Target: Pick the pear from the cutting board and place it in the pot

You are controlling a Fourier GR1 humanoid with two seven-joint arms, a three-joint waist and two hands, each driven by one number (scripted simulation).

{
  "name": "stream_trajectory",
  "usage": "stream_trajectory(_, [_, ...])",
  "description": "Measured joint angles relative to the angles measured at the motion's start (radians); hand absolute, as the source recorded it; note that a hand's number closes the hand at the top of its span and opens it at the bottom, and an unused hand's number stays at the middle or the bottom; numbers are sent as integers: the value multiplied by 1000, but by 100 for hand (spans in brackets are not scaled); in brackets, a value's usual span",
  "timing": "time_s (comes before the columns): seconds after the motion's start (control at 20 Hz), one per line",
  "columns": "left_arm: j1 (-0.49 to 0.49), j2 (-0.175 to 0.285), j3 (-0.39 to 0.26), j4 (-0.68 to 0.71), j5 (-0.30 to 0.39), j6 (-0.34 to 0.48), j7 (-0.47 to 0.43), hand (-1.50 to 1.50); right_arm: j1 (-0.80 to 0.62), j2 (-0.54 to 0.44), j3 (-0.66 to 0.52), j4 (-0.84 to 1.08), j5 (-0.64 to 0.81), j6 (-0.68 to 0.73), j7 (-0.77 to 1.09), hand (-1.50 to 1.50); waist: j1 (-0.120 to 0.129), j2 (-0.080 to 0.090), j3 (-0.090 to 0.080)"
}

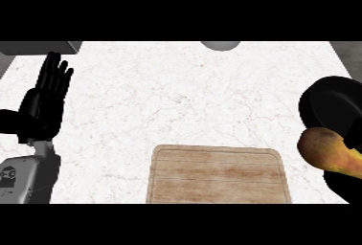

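The pear [326, 152], yellow-brown, hangs at the view's right edge, up off the counter and to the right of the wooden cutting board [219, 174]. My right hand [331, 103] shows as a black shape curled below the pear, holding it. The board lies bare at the lower middle. At the left, my left hand [48, 98] rests open with its fingers up. The pot is the large black shape above the pear at the right.
A grey rounded object [220, 45] pokes in at the top edge. A dark grey block [39, 47] sits at the top left corner. The white marble counter [184, 100] ends at the top right, where a dark floor shows.
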Motion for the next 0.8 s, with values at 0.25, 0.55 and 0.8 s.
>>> stream_trajectory(0.25, [21, 2, 3, -15, 5, -9, 0, 0, 5, -53, -287, 72, -192, 22, -156, 150, -1, 0, 1])
stream_trajectory(0.55, [31, 0, 1, -21, 7, -18, -8, 0, 2, -147, -575, 324, -436, -55, -402, 150, 10, 3, 1])
stream_trajectory(0.8, [6, -22, -17, -9, -11, -3, -9, 0, -46, -265, -685, 608, -519, -98, -597, 150, 18, 4, 0])
